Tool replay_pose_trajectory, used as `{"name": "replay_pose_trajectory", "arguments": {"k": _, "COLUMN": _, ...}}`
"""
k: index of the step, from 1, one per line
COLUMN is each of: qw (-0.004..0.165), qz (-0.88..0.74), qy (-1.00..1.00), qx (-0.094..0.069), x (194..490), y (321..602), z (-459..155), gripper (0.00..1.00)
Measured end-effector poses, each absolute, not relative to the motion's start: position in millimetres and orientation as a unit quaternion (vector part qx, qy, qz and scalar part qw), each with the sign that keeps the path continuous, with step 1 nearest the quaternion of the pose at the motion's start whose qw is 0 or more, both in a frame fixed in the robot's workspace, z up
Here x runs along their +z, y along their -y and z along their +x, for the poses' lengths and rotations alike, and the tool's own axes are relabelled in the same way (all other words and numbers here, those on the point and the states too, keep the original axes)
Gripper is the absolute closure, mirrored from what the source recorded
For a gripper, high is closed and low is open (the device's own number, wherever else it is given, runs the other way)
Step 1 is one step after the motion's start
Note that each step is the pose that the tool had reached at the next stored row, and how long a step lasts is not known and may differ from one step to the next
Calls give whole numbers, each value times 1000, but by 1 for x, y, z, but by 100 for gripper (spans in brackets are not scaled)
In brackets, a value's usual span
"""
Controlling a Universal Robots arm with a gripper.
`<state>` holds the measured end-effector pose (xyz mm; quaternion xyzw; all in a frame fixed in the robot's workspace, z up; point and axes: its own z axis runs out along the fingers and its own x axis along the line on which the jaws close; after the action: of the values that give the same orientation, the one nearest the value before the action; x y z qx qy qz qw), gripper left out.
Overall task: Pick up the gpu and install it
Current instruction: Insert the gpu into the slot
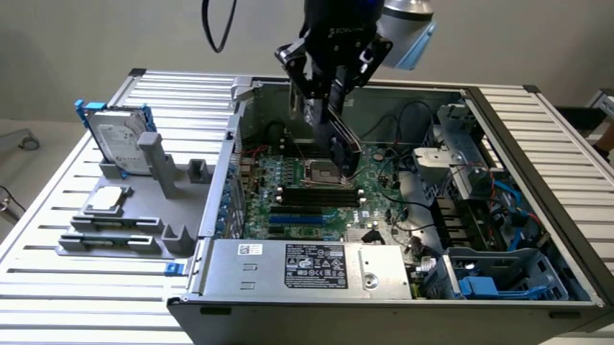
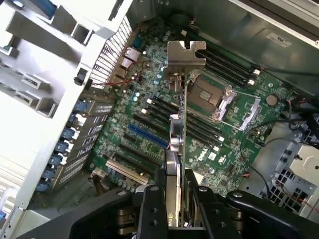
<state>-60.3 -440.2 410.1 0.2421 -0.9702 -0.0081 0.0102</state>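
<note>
step: gpu (image 1: 341, 147) already picked up; held over the open computer case (image 1: 566, 237), not yet seated.
pincer (image 1: 324, 118): closed on the gpu, one jaw on each face, gripping the card around its middle.
gpu position: hangs edge-on above the motherboard (image 1: 307, 195), near the cpu socket (image 2: 212, 97); silver bracket (image 2: 185, 54) at one end; judged clear of the board.
slots: blue slot (image 2: 149, 137) and black ones lie beside the card's line.
next move, judged: calls for lining the card edge with a slot and the bracket with the rear wall.
elsewhere: hard drive (image 1: 120, 136) upright on the tabletop (image 1: 43, 215).
</note>
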Motion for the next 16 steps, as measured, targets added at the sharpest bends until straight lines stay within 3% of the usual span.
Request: {"name": "replay_pose_trajectory", "arguments": {"k": 16, "qw": 2, "qz": 380, "qy": 925, "qx": -3, "x": 402, "y": 440, "z": -60, "gripper": 74}}
